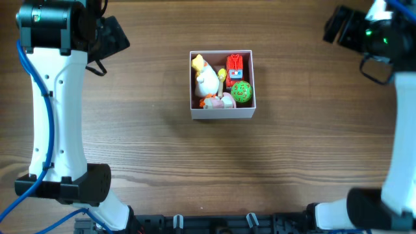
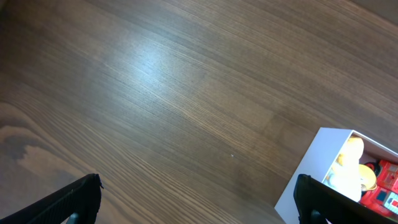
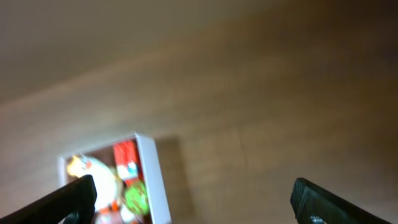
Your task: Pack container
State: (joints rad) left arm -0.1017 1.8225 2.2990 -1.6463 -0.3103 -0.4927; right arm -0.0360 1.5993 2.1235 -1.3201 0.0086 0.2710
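The container (image 1: 222,113), a square white box with a pink inside, stands at the table's middle. It holds a white and yellow duck toy (image 1: 207,78), a red toy (image 1: 234,67), a green ball (image 1: 242,91) and a small pink and orange toy (image 1: 218,101). My left gripper (image 2: 196,199) is open and empty, raised over bare table to the container's left; the container's white wall (image 2: 311,174) shows by its right finger. My right gripper (image 3: 193,193) is open and empty, raised far right of the container (image 3: 158,180). In the overhead view, both wrists sit at the far corners.
The wooden table (image 1: 292,156) surrounds the container. The left arm's white link (image 1: 55,97) runs down the left edge and the right arm's link (image 1: 403,117) down the right edge. The arm bases sit at the front edge.
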